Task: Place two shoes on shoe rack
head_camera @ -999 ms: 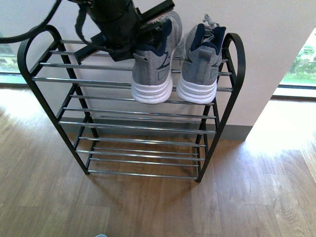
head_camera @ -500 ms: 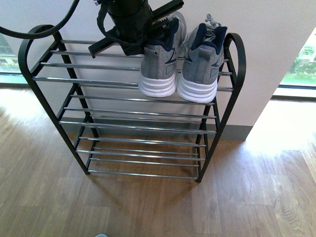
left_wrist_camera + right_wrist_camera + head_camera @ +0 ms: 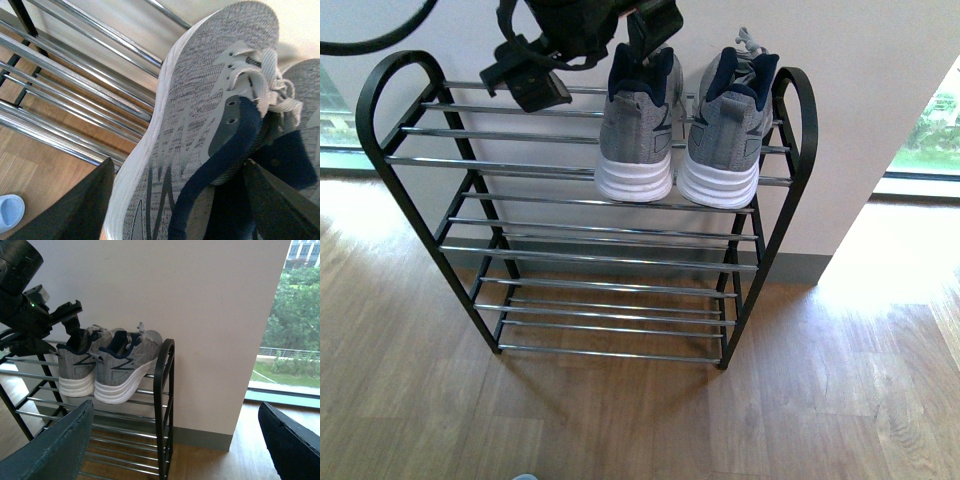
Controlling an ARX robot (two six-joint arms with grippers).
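Two grey knit sneakers, the left sneaker (image 3: 638, 135) and the right sneaker (image 3: 728, 130), stand side by side, heels toward me, on the top tier of the shoe rack (image 3: 802, 120), near its right end. My left gripper (image 3: 595, 60) hangs over the left sneaker, jaws spread wide, gripping nothing. One finger sits at the navy collar, possibly touching it. My right gripper (image 3: 174, 407) is spread too, empty, well apart. I would lift straight up, jaws wide, so nothing snags.

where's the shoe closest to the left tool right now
Front view: that shoe sits on the top tier of the shoe rack, right of centre, just left of the other shoe, under the open left tool.
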